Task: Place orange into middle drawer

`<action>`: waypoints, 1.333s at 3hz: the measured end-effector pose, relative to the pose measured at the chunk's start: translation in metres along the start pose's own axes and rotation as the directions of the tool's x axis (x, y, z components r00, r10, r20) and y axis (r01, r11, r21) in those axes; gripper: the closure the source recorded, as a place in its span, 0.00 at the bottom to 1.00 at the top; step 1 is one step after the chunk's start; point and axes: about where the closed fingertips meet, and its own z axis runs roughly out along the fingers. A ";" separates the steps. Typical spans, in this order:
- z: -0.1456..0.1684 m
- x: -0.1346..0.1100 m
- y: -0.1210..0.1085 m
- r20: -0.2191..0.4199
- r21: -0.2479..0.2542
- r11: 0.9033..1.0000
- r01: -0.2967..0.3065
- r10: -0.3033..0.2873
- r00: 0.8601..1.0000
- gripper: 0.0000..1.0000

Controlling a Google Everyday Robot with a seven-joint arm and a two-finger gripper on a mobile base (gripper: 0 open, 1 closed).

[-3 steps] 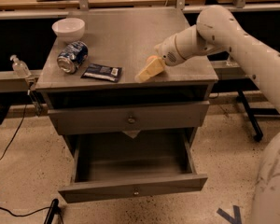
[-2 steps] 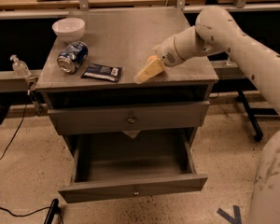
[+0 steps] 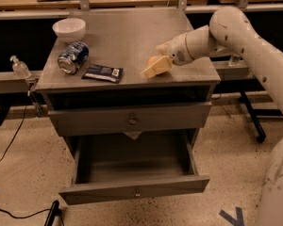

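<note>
The orange (image 3: 152, 60) rests near the front right of the grey cabinet's top (image 3: 127, 36). Only a small part of it shows, behind the gripper. My gripper (image 3: 155, 68), cream-coloured, is down at the tabletop right at the orange and covers most of it. My arm comes in from the right. The middle drawer (image 3: 99, 195) is pulled out wide below, and its inside looks empty. It is well below and in front of the gripper.
A white bowl (image 3: 69, 28), a blue soda can on its side (image 3: 73, 58) and a dark snack packet (image 3: 102, 72) lie on the left of the top. The upper drawer front (image 3: 132, 119) is closed. A clear bottle (image 3: 20, 68) stands on a left ledge. Cables run across the floor.
The gripper has shifted very slightly at the orange. Nothing else has moved.
</note>
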 end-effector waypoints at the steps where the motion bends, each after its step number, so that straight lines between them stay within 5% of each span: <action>1: -0.007 -0.001 0.000 0.008 -0.017 1.000 0.017 -0.017 1.000 0.39; 3: -0.011 0.016 -0.002 -0.078 0.009 0.999 0.048 -0.047 0.996 0.87; 4: -0.012 0.015 -0.002 -0.078 0.009 0.999 0.048 -0.047 0.996 1.00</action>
